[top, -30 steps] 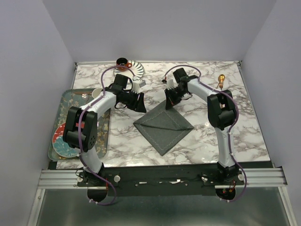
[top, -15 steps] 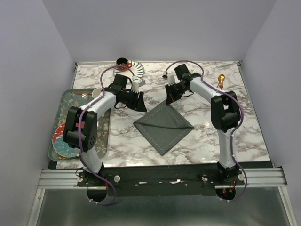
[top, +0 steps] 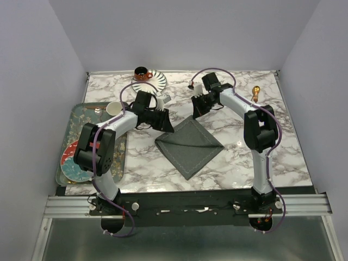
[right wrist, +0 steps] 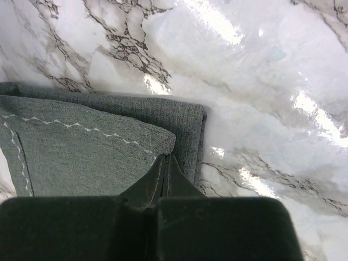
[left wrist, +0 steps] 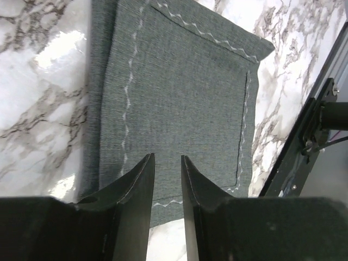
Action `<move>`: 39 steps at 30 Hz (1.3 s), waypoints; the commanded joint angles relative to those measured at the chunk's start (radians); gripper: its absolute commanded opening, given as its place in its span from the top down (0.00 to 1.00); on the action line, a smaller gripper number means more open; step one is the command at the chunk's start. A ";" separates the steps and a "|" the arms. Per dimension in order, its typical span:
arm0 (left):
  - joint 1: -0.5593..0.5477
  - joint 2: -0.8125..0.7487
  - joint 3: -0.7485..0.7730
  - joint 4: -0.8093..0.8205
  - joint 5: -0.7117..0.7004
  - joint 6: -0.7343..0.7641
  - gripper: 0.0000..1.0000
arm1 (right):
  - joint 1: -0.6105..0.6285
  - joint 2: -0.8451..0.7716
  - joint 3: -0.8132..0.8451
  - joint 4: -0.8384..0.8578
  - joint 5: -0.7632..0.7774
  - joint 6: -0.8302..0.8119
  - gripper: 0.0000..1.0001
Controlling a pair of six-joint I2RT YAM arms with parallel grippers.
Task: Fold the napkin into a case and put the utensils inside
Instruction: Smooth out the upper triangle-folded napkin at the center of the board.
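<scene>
Left fingers point(left wrist: 138, 185) stand slightly apart over the dark grey stitched cloth napkin point(left wrist: 179, 92), right fingers point(right wrist: 159, 176) pressed together at its corner. Only a layered square so far, no case yet, and the slim gold-copper utensil point(top: 255, 92) lies well apart.

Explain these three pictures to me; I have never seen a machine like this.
It is a robot with two arms bolted to the near edge of a marble table. The wide picture looks down from above and behind; the other two come from a camera on each wrist, so the dark prongs there are that arm's own fingers. In the middle lies a folded grey napkin. The left gripper stands slightly open over its edge, holding nothing. The right gripper is shut at the napkin's far corner; whether it pinches cloth is unclear. One gold utensil lies far right, an orange cup on a striped saucer at the back, and a tray with a plate on the left.
</scene>
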 commanded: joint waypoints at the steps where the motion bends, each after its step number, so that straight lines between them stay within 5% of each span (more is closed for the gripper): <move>1: -0.031 -0.007 -0.023 0.113 0.053 -0.109 0.67 | -0.003 0.023 0.038 0.031 -0.007 -0.025 0.99; 39: -0.060 0.248 -0.144 0.308 0.037 -0.343 0.88 | 0.012 0.025 0.034 0.033 -0.044 -0.016 0.99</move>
